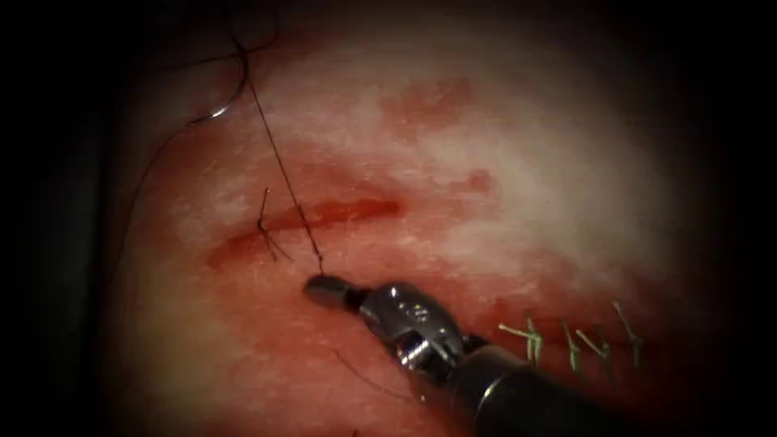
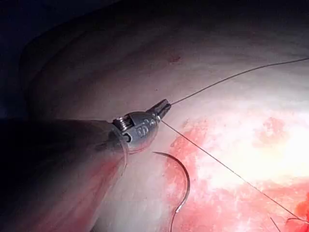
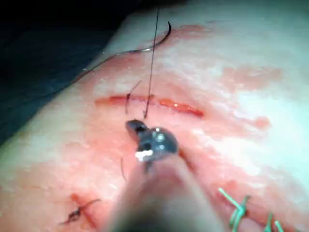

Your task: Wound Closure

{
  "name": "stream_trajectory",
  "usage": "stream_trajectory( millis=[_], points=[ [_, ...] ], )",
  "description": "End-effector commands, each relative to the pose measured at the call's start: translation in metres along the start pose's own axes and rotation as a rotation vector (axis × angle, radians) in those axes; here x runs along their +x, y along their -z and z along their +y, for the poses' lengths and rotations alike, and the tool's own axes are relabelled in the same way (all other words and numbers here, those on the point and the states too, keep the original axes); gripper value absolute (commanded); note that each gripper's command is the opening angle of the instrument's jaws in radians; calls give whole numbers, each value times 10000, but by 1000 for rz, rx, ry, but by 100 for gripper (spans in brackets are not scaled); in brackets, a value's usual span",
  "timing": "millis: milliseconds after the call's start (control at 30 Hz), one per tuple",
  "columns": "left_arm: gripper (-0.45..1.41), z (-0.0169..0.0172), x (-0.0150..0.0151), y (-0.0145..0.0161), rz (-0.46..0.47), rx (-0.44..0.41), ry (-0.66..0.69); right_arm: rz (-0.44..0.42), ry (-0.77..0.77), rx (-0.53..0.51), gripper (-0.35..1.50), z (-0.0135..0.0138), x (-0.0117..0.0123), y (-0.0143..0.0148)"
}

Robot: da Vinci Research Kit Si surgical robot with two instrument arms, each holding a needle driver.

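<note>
1. Right hand [image 1: 317, 289]: jaws together, tip beside dark thin thread [image 1: 283, 174], grip unconfirmed.
2. Left hand [image 2: 163, 106]: clamped on thread.
3. Curved steel needle [image 1: 229, 101]: lying free on pale pink tissue [image 1: 526, 186], left of red cut [image 1: 324, 217].

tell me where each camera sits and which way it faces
Endoscope: above and in front, facing the cut; right claw shut, seemingly empty, beside it.
Left wrist: along its shaft; left claw shut on the thread.
Right wrist: along its shaft at its claw, cut beyond.
All share the needle, lying on the tissue, not in it, left of the cut.
</note>
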Motion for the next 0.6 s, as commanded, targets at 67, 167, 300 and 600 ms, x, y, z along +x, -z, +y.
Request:
stream_trajectory(
  millis=[67,167,300,600],
  points=[
    [-45,-6,-8,-8,-15,1,-5,2,1,6,-35,-5,-3,-6],
    [-45,-14,-17,-8,-28,6,-5,2,6,12,-35,-10,-9,0],
    [-45,-21,-28,-6,-43,15,-5,5,12,16,-35,-15,-16,11],
    [-45,-28,-41,-13,-66,25,-34,9,17,20,-35,-18,-23,17]
  ],
)
